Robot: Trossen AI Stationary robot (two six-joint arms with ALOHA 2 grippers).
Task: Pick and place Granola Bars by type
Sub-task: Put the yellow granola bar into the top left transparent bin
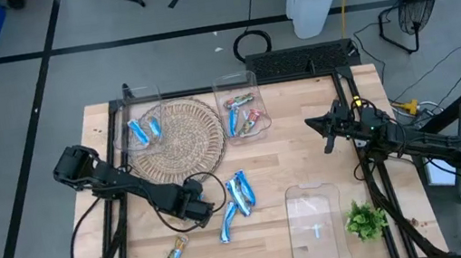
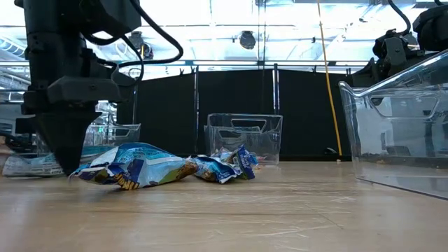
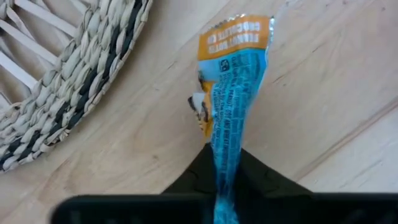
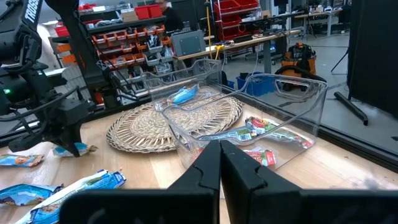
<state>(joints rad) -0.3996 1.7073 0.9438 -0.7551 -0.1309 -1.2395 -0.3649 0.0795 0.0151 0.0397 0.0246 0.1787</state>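
Observation:
My left gripper [image 3: 222, 155] points straight down near the table's middle, just off the woven mat [image 3: 68, 74], and is shut on a blue granola bar [image 3: 233, 74] with an orange end. In the high view the gripper [image 1: 198, 205] hides that bar. Loose blue bars [image 1: 240, 192] lie flat on the table right of it, and a brownish one [image 1: 173, 255] lies near the front edge. Other bars lie in two clear bins [image 1: 143, 128] [image 1: 244, 118] at the back. My right gripper [image 4: 221, 163] waits shut at the table's right [image 1: 327, 128], holding nothing. My left gripper pinches one end of the blue bar's wrapper [image 3: 225, 163] between its two fingers, coming from above and pointing down. The wrapper is squeezed narrow at the fingers. The rest of the bar lies on the table, its orange end [image 3: 236, 34] away from the fingers.
The round woven mat [image 1: 179, 137] lies at the back left, between the bins. A third clear bin [image 1: 316, 226] stands near the front right, with a green sprig [image 1: 365, 219] beside it. Bare wood shows at the table's front left.

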